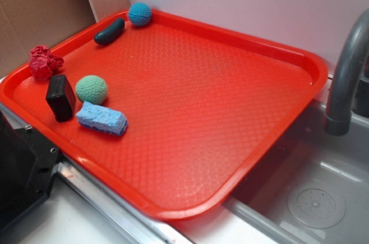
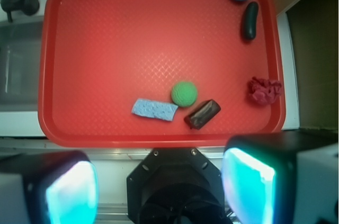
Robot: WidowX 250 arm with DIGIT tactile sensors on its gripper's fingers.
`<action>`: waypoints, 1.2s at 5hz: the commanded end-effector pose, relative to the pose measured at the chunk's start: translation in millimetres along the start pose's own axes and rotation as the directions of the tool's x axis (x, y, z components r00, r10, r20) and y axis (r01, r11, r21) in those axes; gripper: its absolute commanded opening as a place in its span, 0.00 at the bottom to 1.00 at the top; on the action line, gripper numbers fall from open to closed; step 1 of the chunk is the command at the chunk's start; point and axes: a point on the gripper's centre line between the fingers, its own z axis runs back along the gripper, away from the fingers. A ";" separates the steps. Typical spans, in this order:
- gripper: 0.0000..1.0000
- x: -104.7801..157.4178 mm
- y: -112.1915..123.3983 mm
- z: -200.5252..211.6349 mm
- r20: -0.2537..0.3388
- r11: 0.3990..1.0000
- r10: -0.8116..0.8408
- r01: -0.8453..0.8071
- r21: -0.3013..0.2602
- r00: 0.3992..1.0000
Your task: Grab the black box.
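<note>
In the exterior view, the red tray [image 1: 277, 53] lies tilted across the edge of a grey sink [image 1: 311, 198], with a grey faucet [image 1: 346, 77] just beyond the tray's far right corner. The black box [image 1: 60, 97] stands near the tray's left rim, touching or almost touching the green ball [image 1: 91, 89]. The blue sponge [image 1: 102, 119] lies just in front of that ball. A crumpled red cloth [image 1: 44, 62] sits against the tray's left rim behind the box. At the tray's far corner a blue ball [image 1: 139, 14] rests beside a dark sausage-shaped object [image 1: 109, 31]. The hand does not appear here.

In the wrist view, looking down from above the tray [image 2: 106, 33], the hand [image 2: 159, 189] hovers off the tray's near rim, its two fingers [image 2: 249, 184] spread wide apart and gripping nothing. The black box [image 2: 202, 114] lies just right of the green ball [image 2: 184, 93], the sponge [image 2: 154, 109] left of it.
</note>
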 end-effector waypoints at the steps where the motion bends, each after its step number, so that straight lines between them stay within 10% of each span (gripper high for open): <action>1: 1.00 -2.9 54.2 -85.0 -0.027 0.876 0.481 -0.478 0.062 0.876; 2: 1.00 -2.6 63.2 -117.8 -0.005 0.761 0.644 -0.640 0.106 0.765; 6: 1.00 -11.4 70.7 -214.0 -0.047 0.785 0.608 -0.591 0.187 0.793</action>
